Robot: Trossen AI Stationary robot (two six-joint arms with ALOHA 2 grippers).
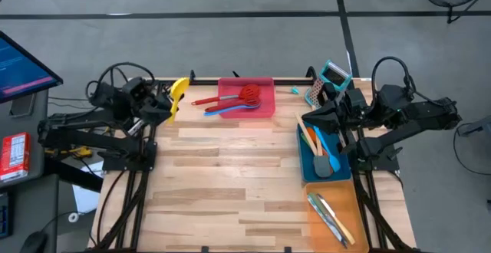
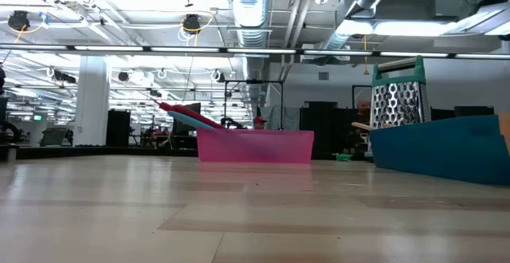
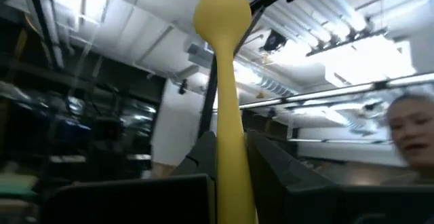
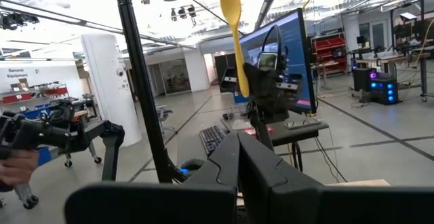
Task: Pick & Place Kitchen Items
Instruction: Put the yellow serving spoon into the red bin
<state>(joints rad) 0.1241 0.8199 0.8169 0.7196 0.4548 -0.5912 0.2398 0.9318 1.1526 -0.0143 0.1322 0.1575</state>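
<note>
Orange tray (image 1: 344, 207) with silver cutlery (image 1: 326, 215)

Both arms are matte black, built of blocky angular links joined by rounded joint housings. Thin black cables arc in loops above the left arm (image 1: 115, 111) at the frame's left and the right arm (image 1: 391, 111) at its right. Each sits on a black frame of slim struts. The fingers (image 4: 271, 176) of the right end effector (image 4: 239, 157) are flat, dark, tapering slabs.

Overhead, table-level, two wrist views
</note>
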